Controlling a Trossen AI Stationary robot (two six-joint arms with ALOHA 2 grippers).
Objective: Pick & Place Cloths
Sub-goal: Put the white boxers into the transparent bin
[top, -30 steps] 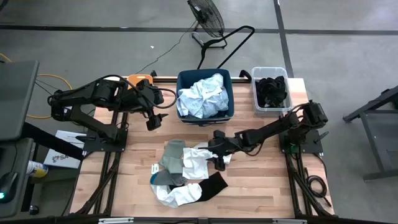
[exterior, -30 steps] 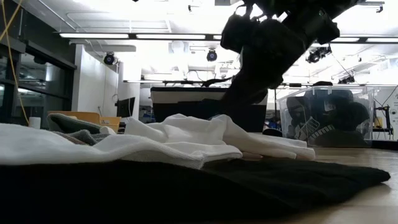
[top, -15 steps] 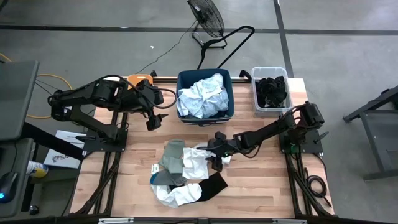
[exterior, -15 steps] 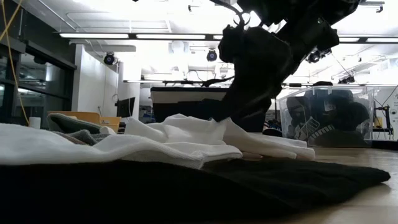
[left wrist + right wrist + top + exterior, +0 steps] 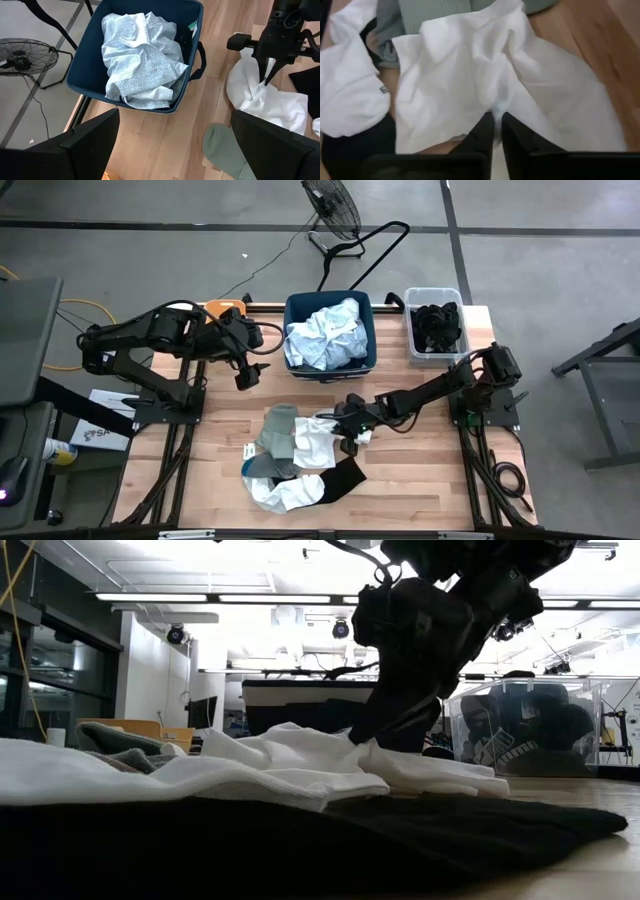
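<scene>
The right gripper (image 5: 349, 432) is pinched closed on a fold of the white cloth (image 5: 318, 442), which lies near the middle of the worktop (image 5: 420, 480) in a heap with a grey-green garment (image 5: 279, 431) at its nine o'clock and a black one (image 5: 342, 476) at six. The left gripper (image 5: 247, 376) hangs wide open and empty at ten o'clock from the heap, just beside the navy bin (image 5: 330, 330) holding pale blue cloth (image 5: 325, 335).

We see a white cloth (image 5: 318, 438) crumpled mid-table, pinched up into a fold, beside a grey-green garment (image 5: 277, 432). A black cloth (image 5: 343, 476) and another white piece (image 5: 283, 494) lie nearer the front edge. Pale blue patterned fabric (image 5: 325, 335) fills the navy bin; black items (image 5: 436, 324) fill the clear bin.
</scene>
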